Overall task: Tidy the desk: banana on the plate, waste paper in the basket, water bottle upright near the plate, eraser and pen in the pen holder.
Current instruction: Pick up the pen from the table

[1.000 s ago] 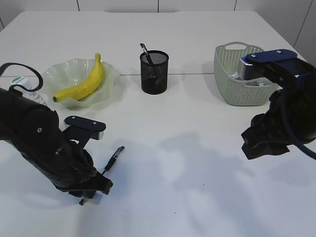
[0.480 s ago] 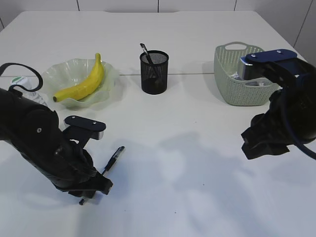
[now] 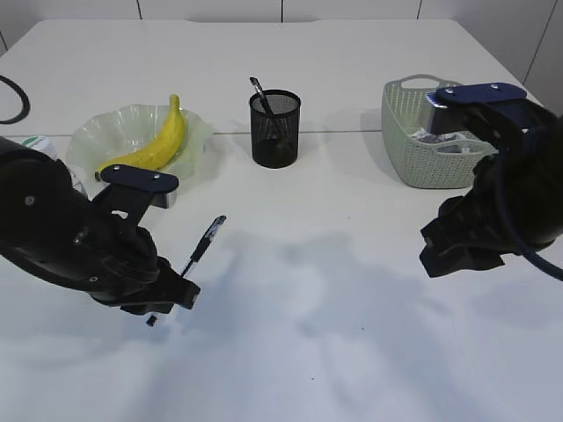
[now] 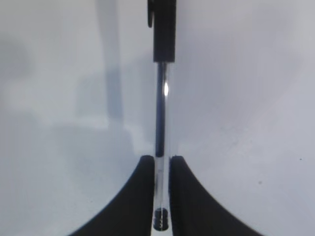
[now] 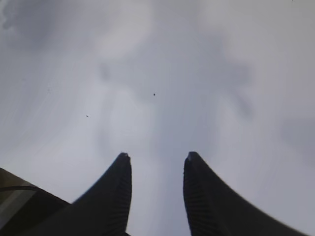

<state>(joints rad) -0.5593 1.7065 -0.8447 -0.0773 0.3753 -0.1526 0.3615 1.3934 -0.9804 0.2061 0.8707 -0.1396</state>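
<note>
Left claw (image 4: 157, 169) grips the pen (image 4: 162, 88) near its back end, ready for the holder (image 3: 274, 128); right claw (image 5: 155, 162) hangs open, empty.

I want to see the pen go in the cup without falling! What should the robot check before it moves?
1. Left gripper jaws shut on the pen: ok.
2. Pen off the table: ok, it looks lifted.
3. Pen holder upright, with room: ok.
4. Way to the holder free: ok.
5. Right gripper empty and away: ok.
6. Grip near the pen's end, may tilt: cannot tell.
</note>
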